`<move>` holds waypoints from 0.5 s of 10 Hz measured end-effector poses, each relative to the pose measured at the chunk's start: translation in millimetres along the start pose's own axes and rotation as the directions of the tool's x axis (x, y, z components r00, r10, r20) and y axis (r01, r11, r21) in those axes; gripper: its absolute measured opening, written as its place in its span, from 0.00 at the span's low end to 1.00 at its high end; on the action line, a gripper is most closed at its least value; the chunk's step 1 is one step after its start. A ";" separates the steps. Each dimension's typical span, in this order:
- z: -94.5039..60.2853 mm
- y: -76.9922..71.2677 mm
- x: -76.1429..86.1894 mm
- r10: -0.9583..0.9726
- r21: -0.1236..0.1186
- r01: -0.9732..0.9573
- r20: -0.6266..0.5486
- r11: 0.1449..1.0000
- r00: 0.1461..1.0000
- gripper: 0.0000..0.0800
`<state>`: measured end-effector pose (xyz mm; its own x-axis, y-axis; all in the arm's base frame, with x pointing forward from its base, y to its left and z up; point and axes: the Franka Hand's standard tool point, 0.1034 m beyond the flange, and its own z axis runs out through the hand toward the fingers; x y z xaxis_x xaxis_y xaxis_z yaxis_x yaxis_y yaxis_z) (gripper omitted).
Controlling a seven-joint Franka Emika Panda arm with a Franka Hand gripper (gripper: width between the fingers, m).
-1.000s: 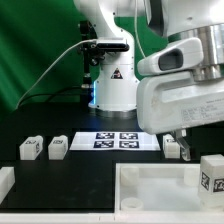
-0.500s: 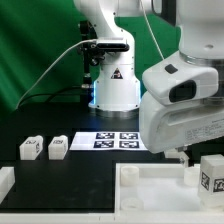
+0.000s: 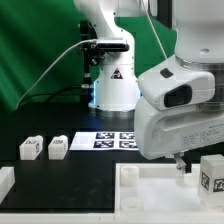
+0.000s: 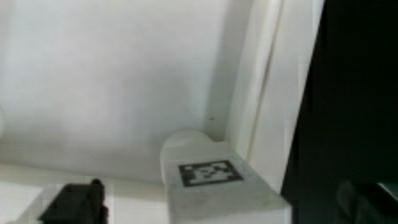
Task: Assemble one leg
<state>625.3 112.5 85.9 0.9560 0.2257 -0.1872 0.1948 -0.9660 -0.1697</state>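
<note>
Two legs (image 3: 30, 148) (image 3: 58, 147), small white blocks with square tags, stand at the exterior view's left. A third leg (image 3: 212, 172) stands at the right edge. My gripper (image 3: 180, 165) hangs low over the far rim of the large white tray-like piece (image 3: 150, 185). In the wrist view the gripper (image 4: 222, 205) is open and holds nothing. Its dark fingers (image 4: 75, 203) stand wide apart on either side of the third leg. One leg shows in the wrist view.
The marker board (image 3: 118, 140) lies behind the tray, in front of the arm's base (image 3: 112, 90). Another white part (image 3: 5, 181) sits at the near left edge. The arm's bulky hand hides the table behind the tray's right side.
The hand has come down and toward the exterior view's left, closer to the tray's rim. It now hides the leg that showed behind the tray.
</note>
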 end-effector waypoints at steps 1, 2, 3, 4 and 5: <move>0.4 1.1 2.0 0.001 -0.001 -0.001 -0.010 1.000 1.000 0.81; 1.7 1.5 3.9 0.001 -0.003 -0.001 -0.022 1.000 1.000 0.81; 1.9 1.4 3.7 0.001 -0.003 -0.001 -0.021 1.000 1.000 0.81; 2.0 1.5 3.6 0.001 -0.003 -0.001 -0.021 1.000 1.000 0.65; 2.0 1.4 3.6 0.001 -0.003 -0.001 -0.021 1.000 1.000 0.48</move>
<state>628.6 112.2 83.0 0.9605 0.2222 -0.1674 0.1946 -0.9667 -0.1663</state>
